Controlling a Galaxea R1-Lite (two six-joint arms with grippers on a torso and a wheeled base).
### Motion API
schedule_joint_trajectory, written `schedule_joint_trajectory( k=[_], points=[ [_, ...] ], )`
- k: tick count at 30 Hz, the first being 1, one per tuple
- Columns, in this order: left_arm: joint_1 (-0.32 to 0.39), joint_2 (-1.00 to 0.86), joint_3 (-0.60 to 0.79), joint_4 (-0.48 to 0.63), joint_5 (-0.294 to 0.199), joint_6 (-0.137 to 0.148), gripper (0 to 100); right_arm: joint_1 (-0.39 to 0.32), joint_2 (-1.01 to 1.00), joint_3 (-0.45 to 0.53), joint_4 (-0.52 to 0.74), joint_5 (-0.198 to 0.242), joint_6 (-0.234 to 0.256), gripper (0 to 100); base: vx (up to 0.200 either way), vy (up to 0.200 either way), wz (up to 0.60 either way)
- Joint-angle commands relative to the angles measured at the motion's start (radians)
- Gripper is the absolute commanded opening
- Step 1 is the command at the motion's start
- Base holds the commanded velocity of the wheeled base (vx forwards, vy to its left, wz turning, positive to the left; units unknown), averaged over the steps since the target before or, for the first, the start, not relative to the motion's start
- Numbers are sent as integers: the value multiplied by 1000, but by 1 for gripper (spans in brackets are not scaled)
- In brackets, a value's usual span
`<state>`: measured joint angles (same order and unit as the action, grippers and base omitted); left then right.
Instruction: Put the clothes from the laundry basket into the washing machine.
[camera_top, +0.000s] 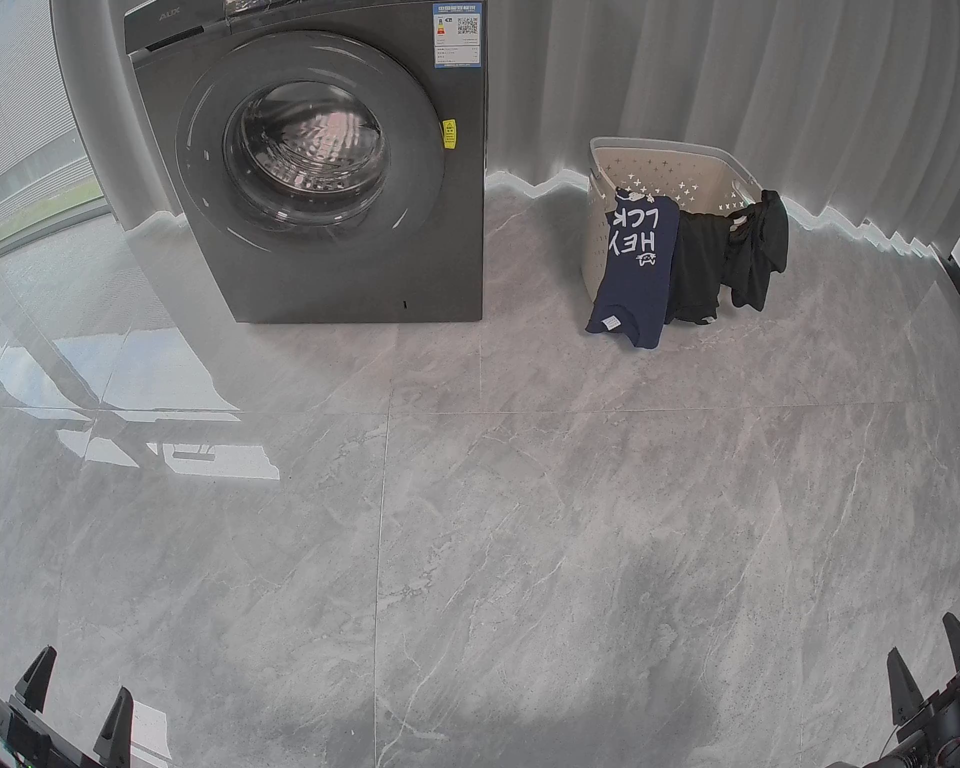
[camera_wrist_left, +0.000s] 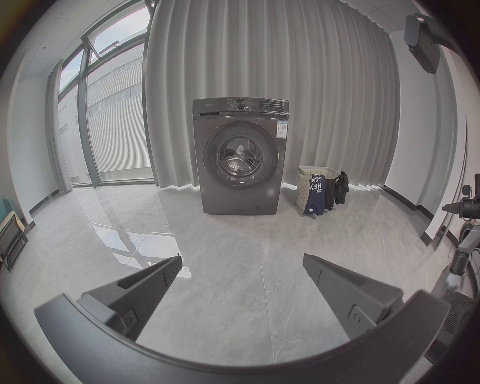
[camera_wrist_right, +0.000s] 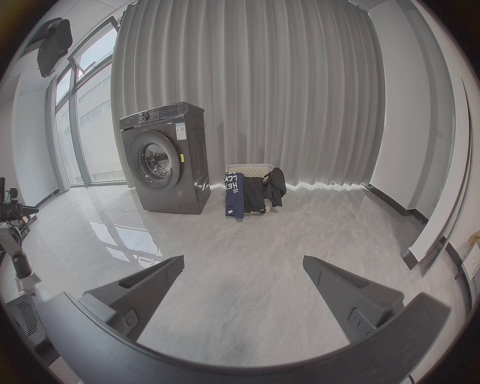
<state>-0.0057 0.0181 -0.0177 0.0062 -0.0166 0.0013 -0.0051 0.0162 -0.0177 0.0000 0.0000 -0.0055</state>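
Operator: Grippers first. What have they got?

Planner: Nothing. The left gripper has its jaws spread wide with bare floor between them. The right gripper is the same, wide apart and empty.

Operator: And the clothes?

Planner: Well ahead of both grippers. The laundry basket stands far in front of the right gripper, close to the curtain. A navy shirt and black clothes hang over the basket's near rim, and the shirt's hem hangs down to about floor level. The washing machine is far ahead of the left gripper, beside the basket but apart from it.

Operator: What could go wrong?

Planner: Mainly the door. It looks shut, so I judge a garment carried over would have nowhere to go unless a gripper opens it first. The garments also overlap on the rim. A pinch on one may drag its neighbour out, and that one could drop short of the drum. The basket looks light, too, so a sideways pull on draped cloth might tip or slide it. And a long shirt dangling below a gripper could trail on the floor or catch on the door's lip.
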Motion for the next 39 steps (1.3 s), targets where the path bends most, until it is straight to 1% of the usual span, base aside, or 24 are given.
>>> schedule_joint_trajectory(
  k=[1, 9, 28, 33, 38, 39],
  points=[
    [0, -18, 18, 0, 0, 0, 100, -1, -16, 18, 0, 0, -1, 100, 0, 0, 0],
    [0, -18, 18, 0, 0, 2, 100, -1, -16, 18, 0, 0, -1, 100, 0, 0, 0],
    [0, -18, 18, 0, 1, -1, 100, -1, -16, 18, 0, 0, -1, 100, 200, 0, 0],
    [0, -18, 18, 0, 0, 2, 100, 1, -16, 18, 0, 0, -1, 100, 200, 0, 0],
    [0, -18, 18, 0, 0, 2, 100, -1, -16, 18, 0, 0, -2, 100, 0, 0, 0],
    [0, -18, 18, 0, 1, 2, 100, -1, -16, 18, 0, 0, -2, 100, 0, 0, -600]
  ],
)
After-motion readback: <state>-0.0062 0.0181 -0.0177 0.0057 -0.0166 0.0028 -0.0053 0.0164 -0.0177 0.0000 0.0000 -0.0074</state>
